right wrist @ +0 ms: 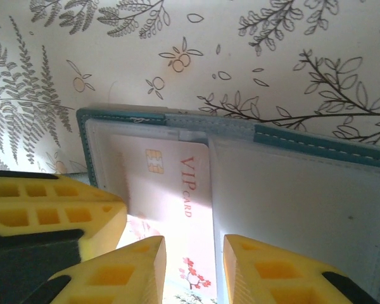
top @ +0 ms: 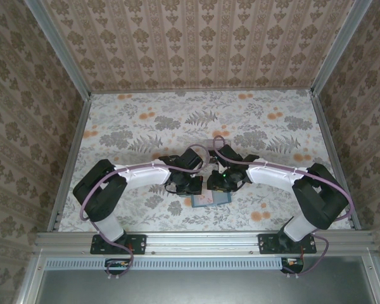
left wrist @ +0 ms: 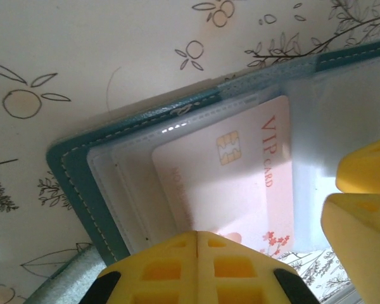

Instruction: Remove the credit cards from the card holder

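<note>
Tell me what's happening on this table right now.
Two robot arms are working over an open teal card holder lying flat on the floral table. A pink VIP card sits among its clear pockets, not yet out. The left gripper has its fingers shut together right at the card's near edge; whether they pinch it is unclear. The right gripper hovers beside it, fingers apart over the same edge.
</note>
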You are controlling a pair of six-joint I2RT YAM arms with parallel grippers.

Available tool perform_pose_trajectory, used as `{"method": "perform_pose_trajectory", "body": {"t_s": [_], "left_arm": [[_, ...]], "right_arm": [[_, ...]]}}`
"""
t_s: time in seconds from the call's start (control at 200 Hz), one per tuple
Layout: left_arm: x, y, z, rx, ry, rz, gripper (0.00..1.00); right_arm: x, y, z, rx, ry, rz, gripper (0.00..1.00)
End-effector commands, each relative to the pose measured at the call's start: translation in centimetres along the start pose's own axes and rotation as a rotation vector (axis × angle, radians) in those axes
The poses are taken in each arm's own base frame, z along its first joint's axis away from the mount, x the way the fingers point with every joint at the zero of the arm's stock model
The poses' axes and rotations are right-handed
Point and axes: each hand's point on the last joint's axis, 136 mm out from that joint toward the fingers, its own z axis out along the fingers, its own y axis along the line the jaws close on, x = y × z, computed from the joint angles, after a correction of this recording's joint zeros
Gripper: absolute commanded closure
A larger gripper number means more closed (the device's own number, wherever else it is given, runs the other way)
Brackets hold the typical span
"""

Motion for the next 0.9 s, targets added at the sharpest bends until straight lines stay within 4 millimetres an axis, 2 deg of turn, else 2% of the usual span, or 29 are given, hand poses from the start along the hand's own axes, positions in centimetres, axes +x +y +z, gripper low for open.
{"method": "perform_pose_trajectory", "body": {"t_s": [0.0, 0.235, 0.535, 0.895], "left_arm": [[0.2, -0.4, 0.4, 0.004, 0.013, 0.017, 1.00], [0.9, 1.1, 0.7, -0.053, 0.037, 0.011, 1.00], [1.2, 1.6, 1.0, -0.068, 0.051, 0.007, 1.00], [1.3, 1.7, 1.3, -0.075, 0.066, 0.007, 1.00]], "right_arm": [[0.3, -0.2, 0.6, -0.013, 0.022, 0.014, 0.70], [0.4, -0.2, 1.3, -0.030, 0.038, 0.019, 0.73], [0.7, -0.6, 2.2, -0.028, 0.063, 0.030, 0.74], [0.4, 1.5, 1.3, -0.162, 0.046, 0.043, 0.79]]}}
